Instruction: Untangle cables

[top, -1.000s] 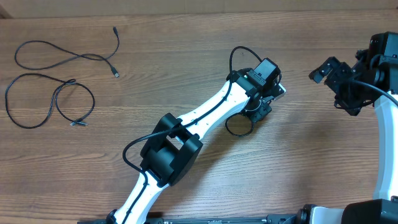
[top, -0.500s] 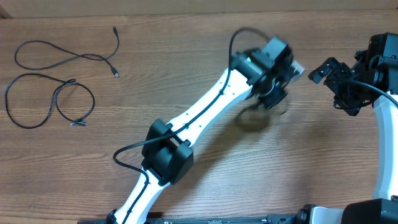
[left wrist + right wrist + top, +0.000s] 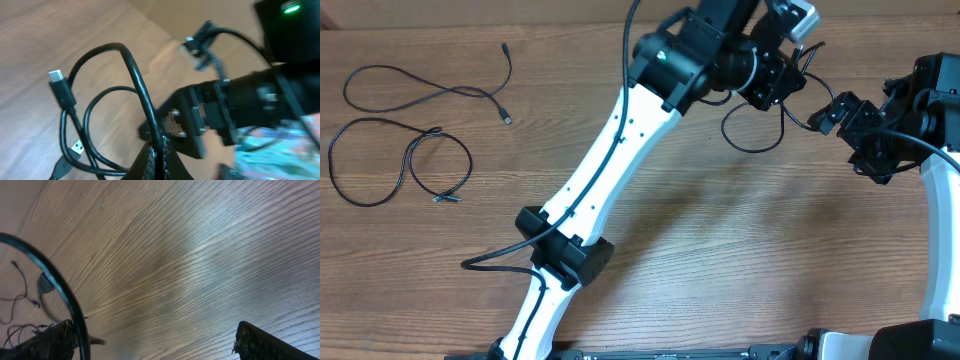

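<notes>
Cable coil (image 3: pixel 136 80), clamped in left end effector (image 3: pixel 159 154)

Surface (image 3: pixel 720 250): wood-grain top, light brown, grain running roughly left to right, its far edge visible along the top of the overhead view. Lying on it, far left: one thin black cable (image 3: pixel 448 92), a long wavy strand with small plug ends; just below it, apart, a second thin black cable (image 3: pixel 438 130) laid in loose overlapping loops.

Left end effector (image 3: pixel 778 80) pinched tight on an outstretched arm (image 3: pixel 610 150); right end effector (image 3: pixel 838 112) wide open nearby.
</notes>
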Available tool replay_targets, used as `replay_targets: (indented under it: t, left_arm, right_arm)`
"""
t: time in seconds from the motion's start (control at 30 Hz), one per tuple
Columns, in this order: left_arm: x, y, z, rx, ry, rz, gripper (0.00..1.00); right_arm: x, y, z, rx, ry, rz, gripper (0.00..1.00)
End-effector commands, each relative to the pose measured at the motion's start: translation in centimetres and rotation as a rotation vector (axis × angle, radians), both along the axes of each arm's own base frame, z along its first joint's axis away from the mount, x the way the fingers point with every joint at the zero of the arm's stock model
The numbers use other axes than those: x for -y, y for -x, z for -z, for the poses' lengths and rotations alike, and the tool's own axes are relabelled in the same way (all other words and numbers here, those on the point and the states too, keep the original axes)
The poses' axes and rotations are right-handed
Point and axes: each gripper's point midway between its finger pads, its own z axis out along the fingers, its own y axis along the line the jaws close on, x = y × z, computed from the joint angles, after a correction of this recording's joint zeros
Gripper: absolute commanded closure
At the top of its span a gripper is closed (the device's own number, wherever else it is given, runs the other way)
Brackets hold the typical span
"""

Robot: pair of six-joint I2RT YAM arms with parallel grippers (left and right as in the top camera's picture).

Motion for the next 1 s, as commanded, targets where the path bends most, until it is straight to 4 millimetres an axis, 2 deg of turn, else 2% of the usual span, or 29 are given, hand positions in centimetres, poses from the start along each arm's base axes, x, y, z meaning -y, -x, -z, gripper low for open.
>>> replay_targets:
  t: [0.0, 0.13, 0.2, 0.23, 0.3, 0.4, 0.57, 0.63, 0.73, 0.83, 0.9, 0.97]
  left_arm:
    - [0.3, 3.0, -4.0, -0.083, 0.147, 0.134, 0.96]
    - [-1.7, 0.5, -5.0, -0.093, 0.170, 0.051, 0.96]
    - [-3.2, -1.0, -5.0, -0.137, 0.172, -0.004, 0.96]
    - [-4.6, -2.2, -4.8, -0.189, 0.173, -0.051, 0.96]
    - [-6.0, -3.2, -4.4, -0.235, 0.165, -0.095, 0.96]
    - [-7.6, -3.8, -3.9, -0.282, 0.155, -0.117, 0.96]
    - [-10.0, -4.6, -2.0, -0.358, 0.090, -0.200, 0.96]
    - [-10.2, -4.3, -1.5, -0.363, 0.071, -0.196, 0.96]
    - [-9.1, -2.8, -2.1, -0.342, 0.092, -0.102, 0.96]
    - [-7.3, -0.6, -3.7, -0.310, 0.157, 0.038, 0.96]
    - [-6.6, 0.0, -4.1, -0.300, 0.173, 0.072, 0.96]
    - [-6.1, 0.4, -4.2, -0.305, 0.174, 0.081, 0.96]
  right_arm:
    - [0.6, 0.1, 0.3, -0.003, 0.041, -0.011, 0.00]
    - [4.4, 1.5, 1.3, -0.093, 0.239, 0.092, 0.00]
    - [6.3, 2.5, 1.6, -0.148, 0.310, 0.197, 0.00]
    - [7.7, 3.3, 1.6, -0.182, 0.350, 0.294, 0.00]
    - [8.8, 4.0, 1.6, -0.203, 0.368, 0.391, 0.00]
    - [9.4, 4.1, 1.5, -0.201, 0.342, 0.485, 0.00]
    - [8.2, 3.0, 1.5, -0.166, 0.261, 0.475, 0.00]
    - [7.3, 2.5, 1.4, -0.150, 0.214, 0.436, 0.00]
    - [3.6, 0.6, 0.8, -0.061, 0.066, 0.213, 0.00]
    - [-0.7, -1.2, -1.1, 0.087, -0.080, -0.057, 0.00]
    - [-3.0, -1.6, -2.3, 0.167, -0.146, -0.192, 0.00]
    - [-4.3, -1.6, -2.8, 0.188, -0.189, -0.232, 0.00]
